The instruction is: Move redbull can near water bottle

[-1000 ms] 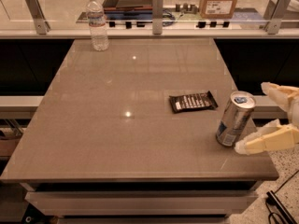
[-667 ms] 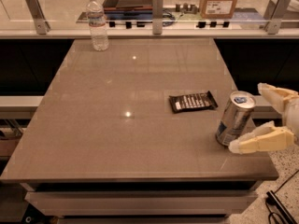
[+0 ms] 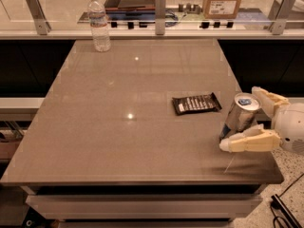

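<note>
Far left, at the back edge of the worktop [image 3: 118,89]: water bottle [image 3: 99,23], upright, capped, alone in that corner. Across the middle, only bare grey surface with a couple of light glints. Right of centre: flat black snack wrapper [image 3: 196,103], lying face up, just beside the can's left flank but apart from it. Further right, near the front right edge: redbull can [image 3: 240,117], well apart from the bottle, diagonally across the whole surface. Stands upright, fully seated on its base. Bracketing it from the right: cream-coloured claw [image 3: 238,118], reaching in past the worktop's right side. Not clamped on the can, merely set around it.

Judging by the look: thin metal, stiff along its height yet easy to dent if squeezed hard; smooth and slippery; weight unknown, since full or empty cannot be read. Tall and slim, so tippy. Best to grip across the mid-body, square to the wall, with moderate force, then lift clear of the wrapper before carrying toward the back left.
</note>
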Available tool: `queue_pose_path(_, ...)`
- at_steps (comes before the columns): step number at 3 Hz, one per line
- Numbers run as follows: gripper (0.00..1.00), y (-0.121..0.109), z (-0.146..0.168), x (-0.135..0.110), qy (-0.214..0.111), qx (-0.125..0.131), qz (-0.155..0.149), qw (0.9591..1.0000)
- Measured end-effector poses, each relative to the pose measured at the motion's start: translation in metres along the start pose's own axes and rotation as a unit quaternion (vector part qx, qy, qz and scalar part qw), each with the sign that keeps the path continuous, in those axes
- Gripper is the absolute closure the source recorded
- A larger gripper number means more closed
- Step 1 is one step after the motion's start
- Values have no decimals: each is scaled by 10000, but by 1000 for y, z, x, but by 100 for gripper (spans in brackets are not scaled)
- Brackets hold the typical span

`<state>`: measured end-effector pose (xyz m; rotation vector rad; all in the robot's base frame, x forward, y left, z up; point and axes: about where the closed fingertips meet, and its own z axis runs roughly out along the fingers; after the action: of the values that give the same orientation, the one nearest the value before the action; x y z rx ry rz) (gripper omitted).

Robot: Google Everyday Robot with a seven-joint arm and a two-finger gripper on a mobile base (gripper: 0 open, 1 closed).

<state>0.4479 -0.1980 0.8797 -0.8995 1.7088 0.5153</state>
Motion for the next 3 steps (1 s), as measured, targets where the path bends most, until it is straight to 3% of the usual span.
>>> queue_pose_path(1, 0, 0, 10, 2, -99, -40, 32, 9999)
queue_pose_path(2, 16, 2, 12, 0, -99, -52, 11, 9999)
queue_pose_path(3, 39, 3, 13, -3, -99, -66, -13, 9999)
